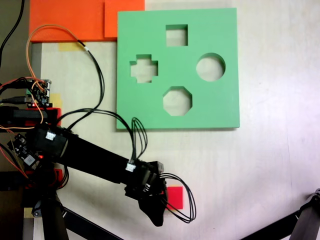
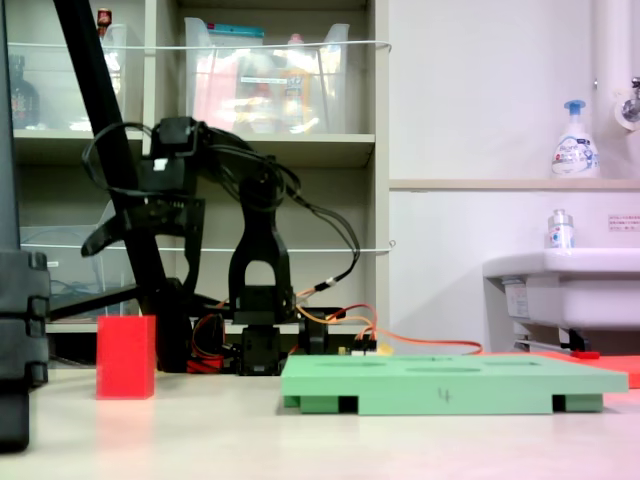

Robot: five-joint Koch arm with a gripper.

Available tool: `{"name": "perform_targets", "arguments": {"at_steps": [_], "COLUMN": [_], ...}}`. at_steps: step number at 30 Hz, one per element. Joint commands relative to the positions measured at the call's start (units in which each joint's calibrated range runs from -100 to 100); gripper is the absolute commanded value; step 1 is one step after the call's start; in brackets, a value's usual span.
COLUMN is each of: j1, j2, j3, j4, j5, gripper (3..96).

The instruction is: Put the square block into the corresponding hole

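Small bright red foam cube (image 1: 175, 197) on desk (image 1: 270, 170), first exterior view's lower centre, just right of black tool (image 1: 156, 206), partly hidden. Tool's grip state: can't tell. Square cutout (image 1: 176, 35) in green foam board (image 1: 220, 105) well apart, toward frame top.

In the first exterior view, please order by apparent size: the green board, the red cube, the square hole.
1. Green board, clearly largest.
2-3. Square hole and red cube: alike; the arm partly hides the cube, so unranked.

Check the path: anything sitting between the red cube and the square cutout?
Part of the green board does. The red cube stands on bare table beside the gripper, apart from the green board. The square cutout looks empty; the octagonal cutout merely lies between them.
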Motion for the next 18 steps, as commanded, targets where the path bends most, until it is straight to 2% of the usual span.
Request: {"name": "perform_targets", "arguments": {"at_steps": [1, 18], "j1": [0.1, 0.6], "j2": [2.5, 14.5], "j3": [4.6, 4.8], "j4": [-1.8, 2.6], "j5": [-0.4, -0.4], "gripper": [82.4, 82.3]}}
